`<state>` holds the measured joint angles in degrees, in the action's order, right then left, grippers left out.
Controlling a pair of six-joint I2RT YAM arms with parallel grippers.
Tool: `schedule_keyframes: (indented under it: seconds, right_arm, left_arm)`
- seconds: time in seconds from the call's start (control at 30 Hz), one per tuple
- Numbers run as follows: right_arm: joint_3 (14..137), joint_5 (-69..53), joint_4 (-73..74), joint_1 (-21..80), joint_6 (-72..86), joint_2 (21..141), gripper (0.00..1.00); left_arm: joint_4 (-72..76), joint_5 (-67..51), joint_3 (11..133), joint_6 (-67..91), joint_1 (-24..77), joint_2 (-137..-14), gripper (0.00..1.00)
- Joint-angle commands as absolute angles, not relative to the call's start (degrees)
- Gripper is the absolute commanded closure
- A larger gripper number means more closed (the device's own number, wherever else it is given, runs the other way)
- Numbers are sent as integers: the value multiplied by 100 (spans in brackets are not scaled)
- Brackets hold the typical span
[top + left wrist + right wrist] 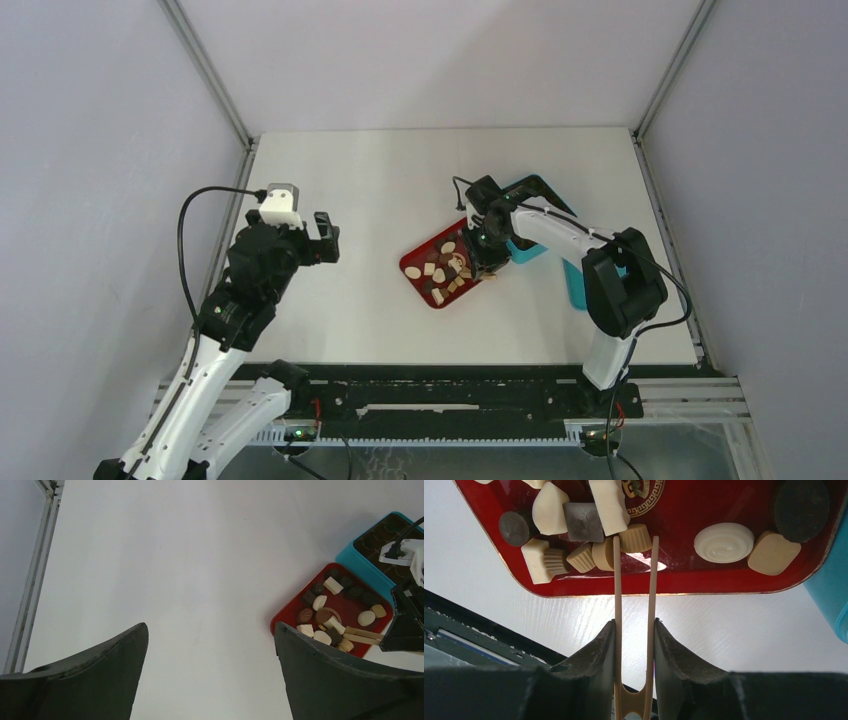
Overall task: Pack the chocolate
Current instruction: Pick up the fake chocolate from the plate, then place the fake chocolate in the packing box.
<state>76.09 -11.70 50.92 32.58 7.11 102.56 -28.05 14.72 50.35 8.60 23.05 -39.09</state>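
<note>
Several chocolate pieces (724,542), dark brown, tan and cream-white, lie in a red tray (418,260); the tray also shows in the left wrist view (295,603) and right wrist view (684,582). My right gripper (634,622) is shut on tan wooden tongs (651,580), whose two tips straddle a tan fluted piece (635,538) at the tray's near edge. In the top view the right gripper (482,262) hovers over the tray's right end. My left gripper (210,627) is open and empty over bare table, left of the tray; it also shows in the top view (326,238).
A teal box (372,535) with a dark brown grid insert (380,532) lies just beyond the tray, partly under the right arm. A teal lid (574,285) lies to the right. The black front rail (469,630) runs in front of the tray, across some bare table.
</note>
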Motion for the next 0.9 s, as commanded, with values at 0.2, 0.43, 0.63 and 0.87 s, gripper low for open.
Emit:
schedule_keyframes:
  seconds: [0.2,0.43,0.63,0.87]
  right_arm:
    - [7606,-1064,5014,3026,739,9550,89]
    - [7674,-725,5166,2608,682,9138,90]
    - [8010,-197,5299,1996,612,9190,89]
    - [8693,522,5412,1581,659,9714,89]
  left_arm:
    - [-2681,1409,4939,861,2250,-3857,0]
    - [-2681,1372,4948,870,2251,-3835,0]
    - [-2808,1547,4964,919,2250,-3601,0]
    - [-2742,1917,4713,1008,2250,-3096,0]
